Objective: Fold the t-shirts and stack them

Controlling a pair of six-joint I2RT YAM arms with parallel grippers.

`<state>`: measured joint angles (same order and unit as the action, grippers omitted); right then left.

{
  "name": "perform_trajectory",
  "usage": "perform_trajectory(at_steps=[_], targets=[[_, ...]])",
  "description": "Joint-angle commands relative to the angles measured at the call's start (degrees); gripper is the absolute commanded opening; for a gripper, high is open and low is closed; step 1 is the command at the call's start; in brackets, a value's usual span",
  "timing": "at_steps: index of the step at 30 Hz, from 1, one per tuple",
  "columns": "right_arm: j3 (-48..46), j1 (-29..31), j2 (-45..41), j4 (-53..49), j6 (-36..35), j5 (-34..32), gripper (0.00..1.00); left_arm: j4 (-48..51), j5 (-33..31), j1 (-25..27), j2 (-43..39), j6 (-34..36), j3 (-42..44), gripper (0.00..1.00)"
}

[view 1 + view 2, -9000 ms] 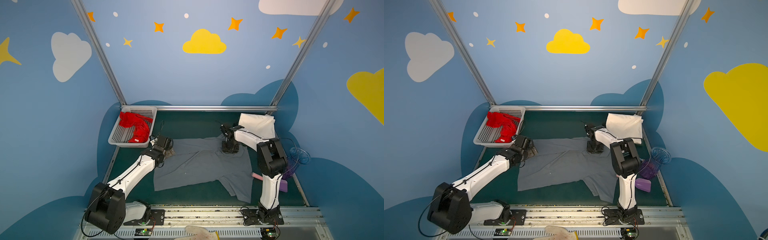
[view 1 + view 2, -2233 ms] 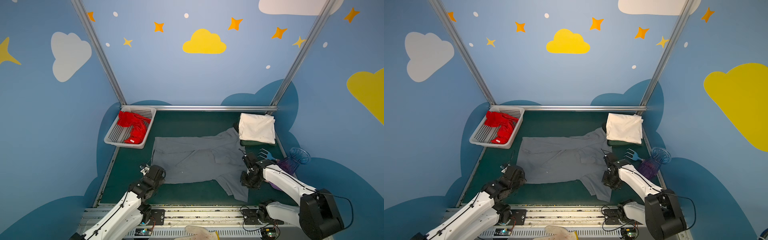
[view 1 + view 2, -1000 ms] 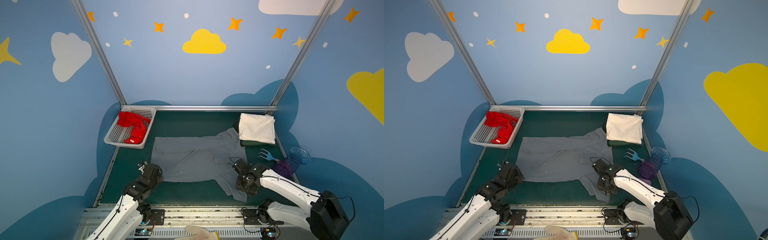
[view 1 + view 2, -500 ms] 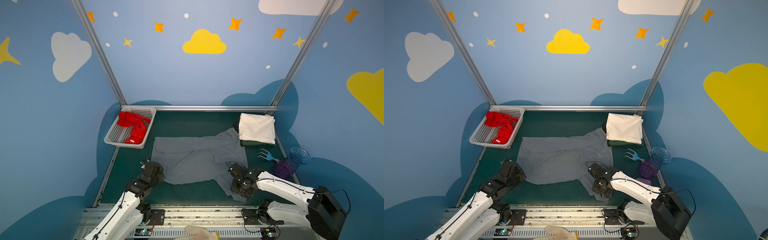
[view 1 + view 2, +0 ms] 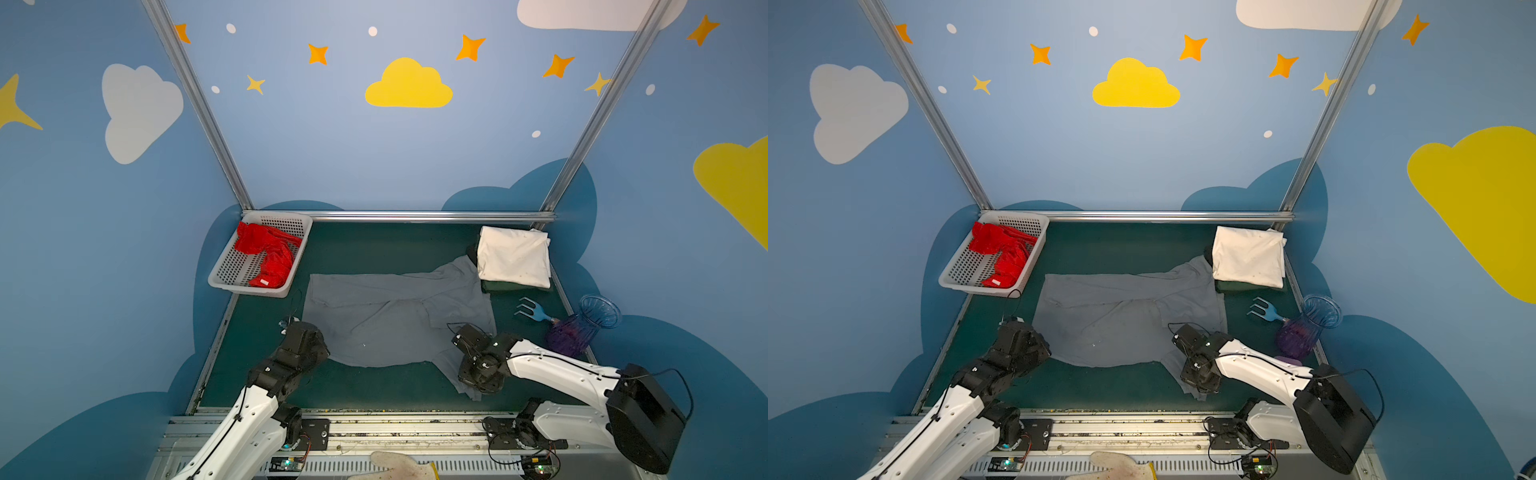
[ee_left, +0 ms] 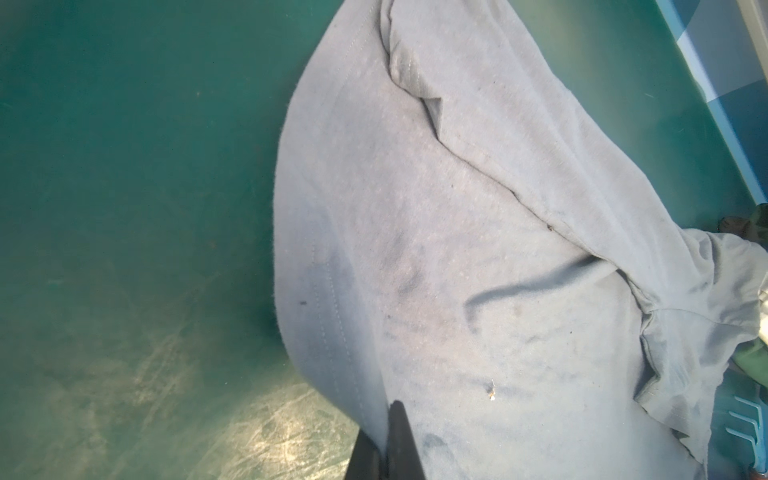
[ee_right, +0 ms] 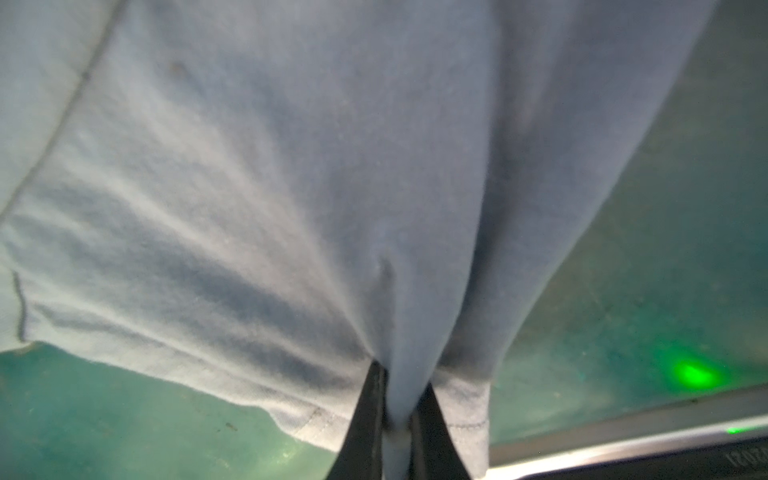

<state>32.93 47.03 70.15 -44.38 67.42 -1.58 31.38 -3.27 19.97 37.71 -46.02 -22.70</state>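
Observation:
A slate grey t-shirt [image 5: 395, 320] [image 5: 1121, 316] lies spread on the green table in both top views. My left gripper [image 5: 321, 352] [image 5: 1044, 351] is at its near left hem. In the left wrist view the left gripper [image 6: 382, 432] is shut on that hem edge. My right gripper [image 5: 473, 374] [image 5: 1196, 378] is at the near right sleeve, and the right wrist view shows the right gripper [image 7: 399, 399] shut on a pinch of grey cloth. A folded cream-white t-shirt [image 5: 513, 259] [image 5: 1248, 255] rests at the back right. A crumpled red t-shirt [image 5: 268, 249] [image 5: 1003, 247] lies in the basket.
The white perforated basket [image 5: 249, 287] [image 5: 976, 287] stands at the back left. A dark green folded cloth [image 5: 511, 286] lies under the cream shirt. A blue toy fork [image 5: 532, 311] and a purple-blue vase [image 5: 582, 328] lie at the right edge. A metal rail [image 5: 374, 428] runs along the front.
My right gripper has slid a little to the left along the near sleeve and has shut on it. The left gripper keeps its hold on the hem and has barely moved.

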Motion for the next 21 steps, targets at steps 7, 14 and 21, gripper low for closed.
perform_trajectory(at_steps=[7,14,21], targets=[[9.8,-1.1,3.3,-8.7,-4.5,-5.7,0.0,0.6,0.1,-1.4,0.8,0.4,-1.2,0.04],[19.4,-8.4,10.1,-9.6,-14.0,-4.7,0.0,0.2,-0.7,-2.4,5.2,0.6,-3.3,0.04],[29.1,-15.1,14.9,-10.0,-21.4,-5.3,0.0,-0.9,-0.5,-4.8,10.4,1.2,-7.1,0.04]])
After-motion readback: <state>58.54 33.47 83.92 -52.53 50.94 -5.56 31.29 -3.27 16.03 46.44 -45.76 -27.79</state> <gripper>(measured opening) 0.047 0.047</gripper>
